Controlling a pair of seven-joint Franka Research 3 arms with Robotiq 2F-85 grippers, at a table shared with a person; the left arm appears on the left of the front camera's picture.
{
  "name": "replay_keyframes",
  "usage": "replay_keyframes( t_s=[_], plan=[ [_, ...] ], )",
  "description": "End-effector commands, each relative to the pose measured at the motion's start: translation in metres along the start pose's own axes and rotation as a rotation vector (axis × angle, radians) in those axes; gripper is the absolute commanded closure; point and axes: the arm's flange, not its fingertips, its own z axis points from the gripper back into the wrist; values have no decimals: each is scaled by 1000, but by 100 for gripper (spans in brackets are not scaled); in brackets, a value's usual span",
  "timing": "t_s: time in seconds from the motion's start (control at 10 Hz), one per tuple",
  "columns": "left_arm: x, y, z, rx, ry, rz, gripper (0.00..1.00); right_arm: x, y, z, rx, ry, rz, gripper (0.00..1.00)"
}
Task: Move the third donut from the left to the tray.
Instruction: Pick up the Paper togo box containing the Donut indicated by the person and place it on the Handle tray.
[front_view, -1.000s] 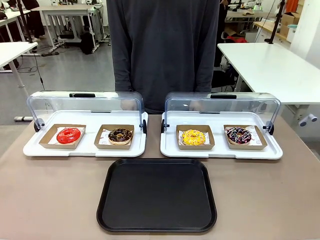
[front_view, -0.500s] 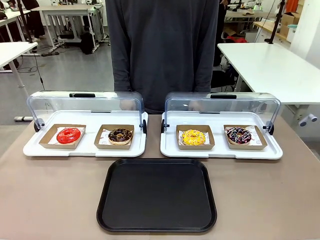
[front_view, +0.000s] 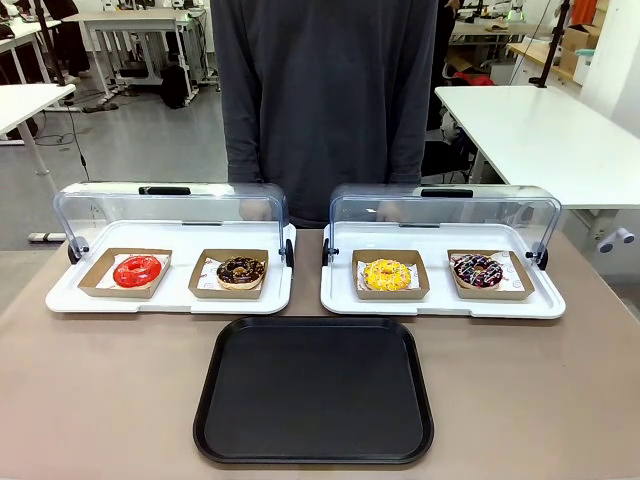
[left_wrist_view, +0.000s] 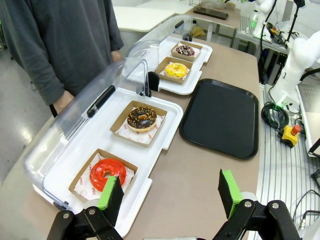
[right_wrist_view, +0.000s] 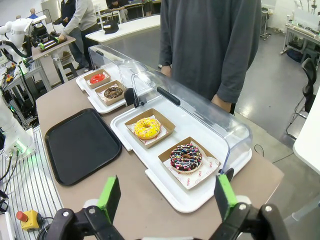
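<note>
Glossy yellow ring donut (front_view: 386, 272) — flat matte-black tray (front_view: 313, 390).

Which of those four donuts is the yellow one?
The yellow donut is third from the left, in the right-hand covered tray; the others are red or chocolate-glazed.

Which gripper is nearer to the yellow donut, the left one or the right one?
Right. The right gripper has the yellow donut close ahead. From the left gripper it lies far off, past the red donut and a chocolate donut.
</note>
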Motion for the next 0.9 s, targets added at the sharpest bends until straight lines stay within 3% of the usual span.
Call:
replay_keyframes(
  t_s=[0.0,0.8],
  plan=[
    [1,0,2,-6,-6,-12,0,3,-4,0,-2,-26,24,0],
    [1,0,2,-6,-6,-12,0,3,-4,0,-2,-26,24,0]
  ],
)
